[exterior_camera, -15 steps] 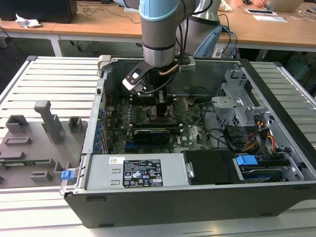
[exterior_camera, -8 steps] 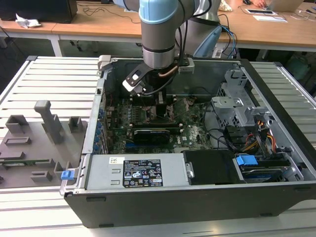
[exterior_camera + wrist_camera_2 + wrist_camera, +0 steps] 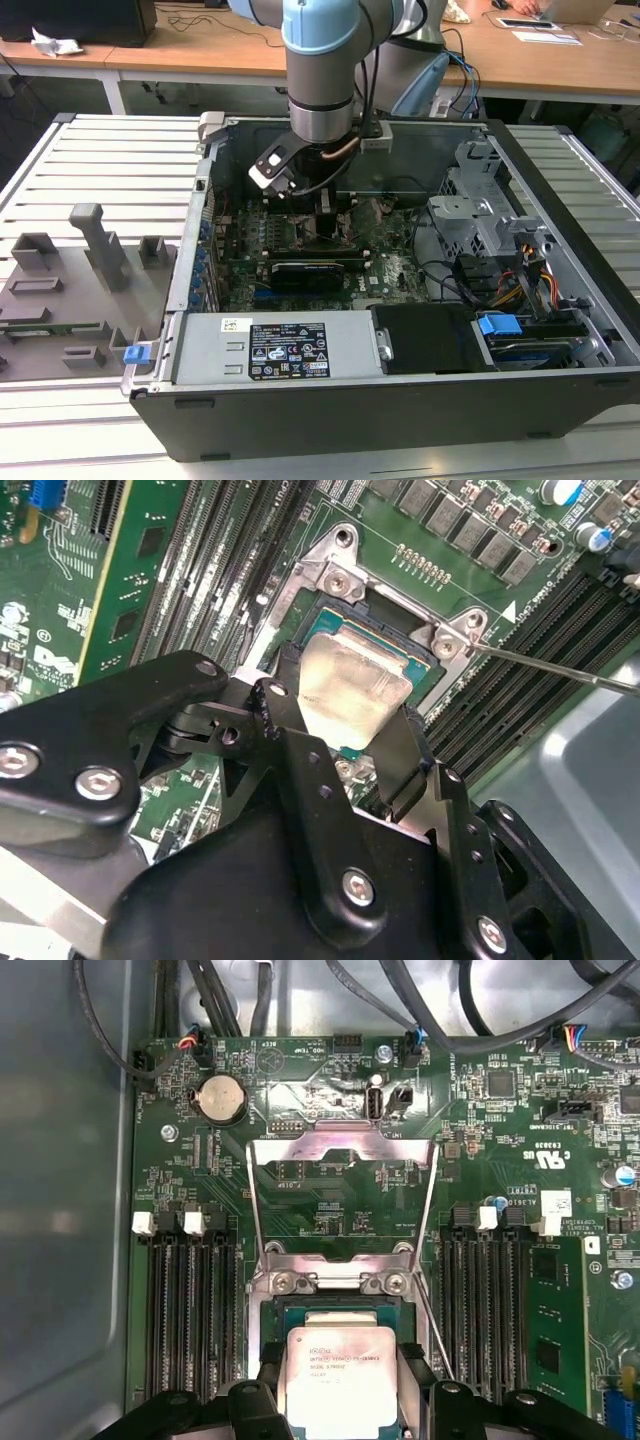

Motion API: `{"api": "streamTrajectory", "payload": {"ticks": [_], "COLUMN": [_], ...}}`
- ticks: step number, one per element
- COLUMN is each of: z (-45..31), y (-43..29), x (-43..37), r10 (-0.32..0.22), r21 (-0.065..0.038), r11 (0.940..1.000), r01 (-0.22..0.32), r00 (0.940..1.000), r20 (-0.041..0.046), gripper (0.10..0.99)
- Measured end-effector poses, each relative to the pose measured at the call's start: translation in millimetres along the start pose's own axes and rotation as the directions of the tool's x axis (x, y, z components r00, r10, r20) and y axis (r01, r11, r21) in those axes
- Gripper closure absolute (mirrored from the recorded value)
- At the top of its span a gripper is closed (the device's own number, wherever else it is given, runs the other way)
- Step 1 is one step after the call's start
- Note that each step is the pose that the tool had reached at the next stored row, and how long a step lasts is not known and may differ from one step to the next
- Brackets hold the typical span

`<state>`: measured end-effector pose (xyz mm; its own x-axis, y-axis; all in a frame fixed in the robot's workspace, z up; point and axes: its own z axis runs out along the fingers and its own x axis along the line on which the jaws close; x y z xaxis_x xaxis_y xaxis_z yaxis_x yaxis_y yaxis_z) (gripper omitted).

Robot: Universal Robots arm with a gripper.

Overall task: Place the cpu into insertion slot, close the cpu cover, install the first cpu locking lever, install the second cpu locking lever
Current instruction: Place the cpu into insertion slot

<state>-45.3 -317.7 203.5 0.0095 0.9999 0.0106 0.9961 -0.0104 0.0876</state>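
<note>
A slatted table (image 3: 110, 150) carries an open computer case (image 3: 400, 420). In the exterior view, with the case's middle as the dial centre, the arm (image 3: 320, 60) reaches down into it at about 11 o'clock, onto the green motherboard (image 3: 500, 1160).

Take the pincer's side of the socket as 6 o'clock. The cpu cover (image 3: 290, 1152) then lies swung open at 12 o'clock, hinged at the rim of the insertion slot (image 3: 385, 640). Memory slots (image 3: 190, 1310) flank the socket at 9 and 3 o'clock. A thin locking lever (image 3: 560, 670) stands unlatched on the 3 o'clock side.

The cpu (image 3: 350, 690) sits over the insertion slot, square to it. I cannot tell whether it is fully seated.

It looks light, stiff and smooth-topped, but probably fragile where it meets the pin field. The bare side edges look like the safest hold, and it should be kept level.

The pincer (image 3: 348, 705) is open around the cpu, not yet closed on it. Its fingers (image 3: 285, 680) flank 2 opposite edges.
</note>
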Motion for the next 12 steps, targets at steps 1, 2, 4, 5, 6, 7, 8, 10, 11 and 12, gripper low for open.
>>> {"api": "streamTrajectory", "payload": {"ticks": [1, 2, 4, 5, 6, 7, 8, 10, 11, 12], "z": [1.3, 2.1, 2.1, 2.2, 2.2, 2.2, 2.2, 2.6, 2.7, 1.1], "y": [0.1, 0.2, 0.2, 0.2, 0.3, 0.2, 0.2, 0.5, 0.6, 0.8], "x": [0.1, 0.2, 0.1, 0.2, 0.2, 0.2, 0.2, 0.2, 0.5, 0.5], "r10": [0.000, 0.000, 0.000, 0.000, 0.000, 0.000, 0.000, 0.000, 0.000, 0.000], "r21": [0.000, 0.000, 0.001, 0.000, 0.000, 0.000, 0.000, 0.000, 0.000, 0.000], "r11": [1.0000, 1.0000, 1.0000, 1.0000, 1.0000, 1.0000, 1.0000, 1.0000, 1.0000, 1.0000], "r01": [0.000, 0.000, 0.000, 0.000, 0.000, 0.000, 0.000, 0.000, 0.000, 0.000], "r00": [1.0000, 1.0000, 1.0000, 1.0000, 1.0000, 1.0000, 1.0000, 1.0000, 1.0000, 1.0000], "r20": [0.0001, 0.0002, 0.0008, 0.0008, 0.0007, 0.0008, 0.0008, 0.0007, 0.0005, 0.0006], "gripper": [0.557, 0.557, 0.557, 0.557, 0.557, 0.557, 0.545, 0.478, 0.478, 0.478]}}
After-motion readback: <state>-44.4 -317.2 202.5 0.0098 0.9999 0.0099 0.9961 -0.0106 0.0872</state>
